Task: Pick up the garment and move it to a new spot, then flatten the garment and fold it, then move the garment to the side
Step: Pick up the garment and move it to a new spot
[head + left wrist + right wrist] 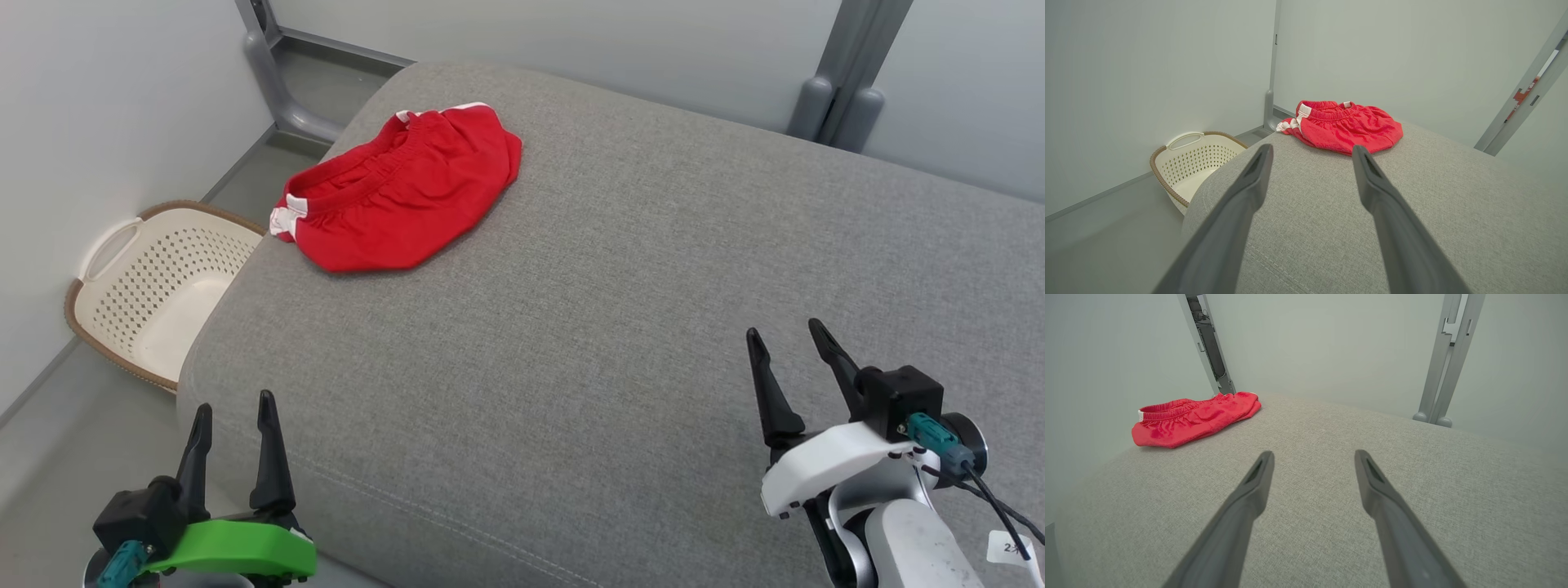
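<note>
The garment (400, 192) is a pair of red shorts with an elastic waistband and white trim, lying bunched at the far left corner of a grey cushioned surface (620, 327). It also lies ahead in the left wrist view (1345, 126) and at the far left in the right wrist view (1190, 418). My left gripper (234, 404) hangs open at the near left edge, well short of the shorts. My right gripper (785, 331) stands open over the near right of the cushion, empty. Both are far from the garment.
A cream perforated laundry basket (151, 286) sits on the floor left of the cushion, also in the left wrist view (1194, 161). Grey metal frame posts (841, 82) stand behind the cushion against pale walls. The cushion's left edge drops to the floor.
</note>
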{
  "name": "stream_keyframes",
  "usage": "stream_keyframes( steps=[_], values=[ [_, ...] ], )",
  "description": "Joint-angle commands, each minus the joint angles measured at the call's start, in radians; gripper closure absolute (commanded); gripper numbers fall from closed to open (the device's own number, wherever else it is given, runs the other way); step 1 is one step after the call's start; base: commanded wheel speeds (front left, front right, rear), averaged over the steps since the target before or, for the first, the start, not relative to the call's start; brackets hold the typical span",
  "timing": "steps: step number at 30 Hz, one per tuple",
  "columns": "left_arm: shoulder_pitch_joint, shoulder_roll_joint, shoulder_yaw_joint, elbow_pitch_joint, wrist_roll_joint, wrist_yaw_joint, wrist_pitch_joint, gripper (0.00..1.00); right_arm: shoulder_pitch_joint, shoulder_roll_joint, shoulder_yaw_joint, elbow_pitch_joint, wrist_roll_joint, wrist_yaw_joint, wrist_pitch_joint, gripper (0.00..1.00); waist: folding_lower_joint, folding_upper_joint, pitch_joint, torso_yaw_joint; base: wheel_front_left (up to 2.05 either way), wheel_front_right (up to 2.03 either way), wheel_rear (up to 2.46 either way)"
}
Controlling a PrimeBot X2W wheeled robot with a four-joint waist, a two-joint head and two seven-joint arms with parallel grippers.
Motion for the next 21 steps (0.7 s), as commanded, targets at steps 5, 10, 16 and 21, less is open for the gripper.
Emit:
stream_keyframes(
  steps=[5,10,16,21],
  values=[
    [-0.100,0.002,-0.008,0.088,-0.017,-0.002,0.001,0.00,-0.023,-0.015,0.013,-0.028,-0.001,-0.001,0.016,0.00,0.0000,-0.0001,0.049,-0.040,0.00,0.00,0.00],
    [-0.269,0.023,-0.015,0.276,-0.010,-0.010,0.027,0.00,-0.045,-0.032,0.038,-0.062,-0.007,-0.001,0.037,0.00,0.0000,-0.0001,0.113,-0.095,0.00,0.00,0.00],
    [-0.514,0.062,0.026,0.465,-0.081,-0.018,0.103,0.00,-0.094,-0.077,0.096,-0.133,-0.014,-0.001,0.079,0.00,0.0000,-0.0001,0.236,-0.195,0.00,0.00,0.00],
    [-0.686,0.119,0.068,0.585,-0.140,-0.020,0.197,0.00,-0.140,-0.109,0.151,-0.196,0.002,-0.001,0.107,0.00,0.0000,-0.0001,0.339,-0.297,0.00,0.00,0.00]
  ],
)
